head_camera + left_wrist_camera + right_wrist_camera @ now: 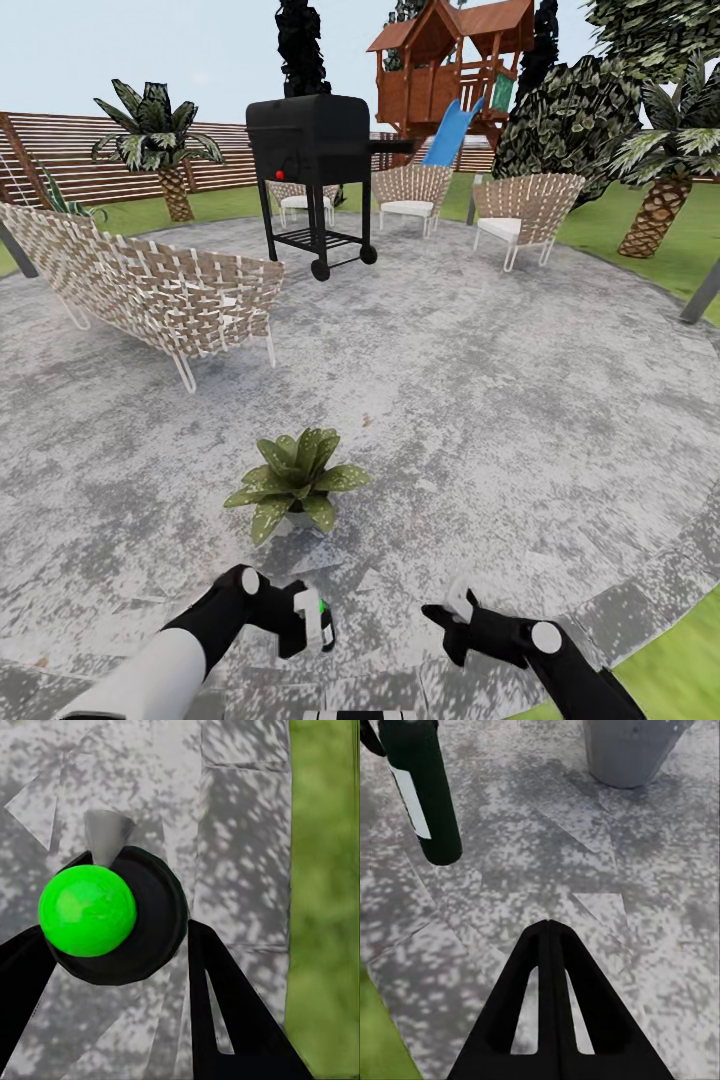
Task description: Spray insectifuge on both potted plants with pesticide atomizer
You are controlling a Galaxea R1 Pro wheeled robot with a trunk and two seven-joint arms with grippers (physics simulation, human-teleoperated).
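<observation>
We see the left gripper [312,628] clamped on the atomizer [322,622], held low over the patio [480,400] just short of one plant [296,484]. In the head view the bottle is mostly hidden behind the fingers; only a pale label and a green spot show. The left wrist view looks down on its top, which here appears green [87,910], with a grey nozzle [106,834], a dark finger [240,1020] on either side. The right gripper [455,612] hangs beside it, its fingers [550,1012] pressed together on nothing. From the right wrist the bottle [426,795] hangs clear of the paving, its top cut off, and the grey pot [631,748] is probably the plant's.
</observation>
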